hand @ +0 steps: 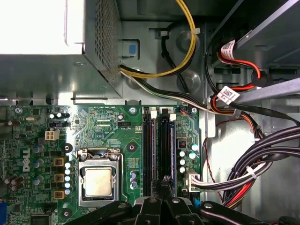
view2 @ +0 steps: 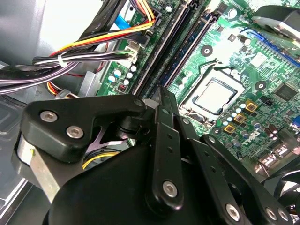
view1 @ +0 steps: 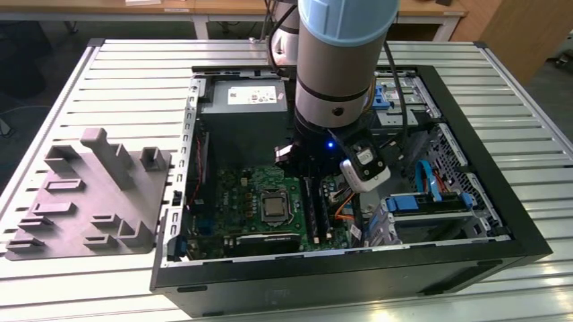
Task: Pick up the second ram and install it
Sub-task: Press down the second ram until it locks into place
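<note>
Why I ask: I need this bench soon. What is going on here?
The robot arm reaches into the open computer case. Its gripper, fingers together, is down at the green motherboard, tips on the dark-blue second ram lying along a memory slot. Whether it is fully seated, I cannot tell.

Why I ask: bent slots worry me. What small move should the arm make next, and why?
Probably a slow, small, straight move down, keeping alignment. The gripper sits over the long black memory slots beside the processor, in line with them; whether it touches them cannot be told.
</note>
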### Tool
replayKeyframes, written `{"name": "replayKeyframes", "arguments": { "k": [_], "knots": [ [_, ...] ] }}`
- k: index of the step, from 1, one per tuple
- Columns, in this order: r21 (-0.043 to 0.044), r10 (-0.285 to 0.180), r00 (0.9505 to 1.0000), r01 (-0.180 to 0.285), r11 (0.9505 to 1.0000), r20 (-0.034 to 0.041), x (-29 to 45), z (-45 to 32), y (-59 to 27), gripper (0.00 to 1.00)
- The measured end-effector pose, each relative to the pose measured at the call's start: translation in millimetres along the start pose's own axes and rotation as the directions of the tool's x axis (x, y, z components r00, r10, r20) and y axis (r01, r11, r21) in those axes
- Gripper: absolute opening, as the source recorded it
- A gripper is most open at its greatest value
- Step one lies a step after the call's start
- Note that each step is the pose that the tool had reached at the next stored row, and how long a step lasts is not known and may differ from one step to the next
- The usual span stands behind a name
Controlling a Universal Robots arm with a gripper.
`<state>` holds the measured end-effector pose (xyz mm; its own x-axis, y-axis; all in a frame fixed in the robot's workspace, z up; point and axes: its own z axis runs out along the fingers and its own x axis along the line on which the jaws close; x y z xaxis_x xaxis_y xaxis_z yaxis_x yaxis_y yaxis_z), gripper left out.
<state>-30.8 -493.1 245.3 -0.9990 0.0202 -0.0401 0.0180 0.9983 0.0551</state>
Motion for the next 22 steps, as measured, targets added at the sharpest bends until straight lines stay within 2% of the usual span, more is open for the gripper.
{"name": "replayKeyframes", "arguments": {
  "k": [6,13,22],
  "knots": [
    [-0.0001,0.000,1.0000,0.000,1.0000,0.0000,0.0,0.0,0.0,0.10],
    [-0.0027,0.000,1.0000,0.000,1.0000,0.0001,0.2,1.3,6.4,0.10],
    [-0.0038,0.002,1.0000,-0.002,1.0000,0.0001,0.9,5.5,27.2,0.10]
  ]
}}
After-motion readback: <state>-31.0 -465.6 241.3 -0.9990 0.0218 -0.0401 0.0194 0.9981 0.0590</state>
